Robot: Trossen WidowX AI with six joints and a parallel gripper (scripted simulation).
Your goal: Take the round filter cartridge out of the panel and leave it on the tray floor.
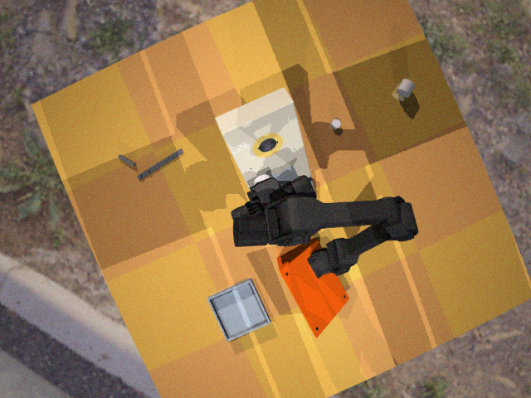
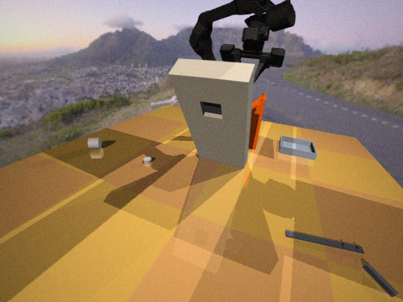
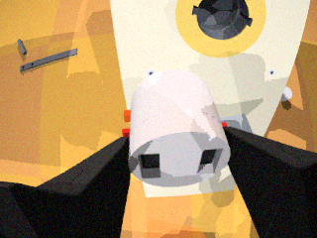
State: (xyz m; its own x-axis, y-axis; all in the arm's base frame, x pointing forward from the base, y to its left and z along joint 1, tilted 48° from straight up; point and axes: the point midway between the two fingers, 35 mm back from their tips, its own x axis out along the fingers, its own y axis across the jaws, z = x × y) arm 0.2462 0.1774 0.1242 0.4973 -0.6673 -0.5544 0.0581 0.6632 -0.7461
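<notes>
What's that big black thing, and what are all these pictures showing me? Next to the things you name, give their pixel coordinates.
It's a robot arm (image 1: 351, 214) (image 2: 208, 22) with a gripper (image 3: 176, 141), like two pinching fingers. One picture looks down from above, one looks from behind the pale panel (image 1: 231, 122) (image 2: 224, 129) (image 3: 149, 25), and one looks from the robot's wrist. The gripper is pinching a white filter cartridge (image 1: 261, 177) (image 3: 173, 109) with two slots, out of its round hole. On the table are a gray tray (image 1: 217, 317) (image 2: 298, 155), two dark bars (image 1: 160, 164) (image 2: 322, 241) (image 3: 50, 60) and two small white cylinders.

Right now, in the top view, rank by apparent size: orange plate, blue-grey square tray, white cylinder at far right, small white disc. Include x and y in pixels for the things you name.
1. Orange plate (image 1: 314, 295)
2. Blue-grey square tray (image 1: 233, 314) (image 2: 297, 148)
3. White cylinder (image 1: 406, 87) (image 2: 94, 143)
4. Small white disc (image 1: 336, 123) (image 2: 147, 160)
</notes>
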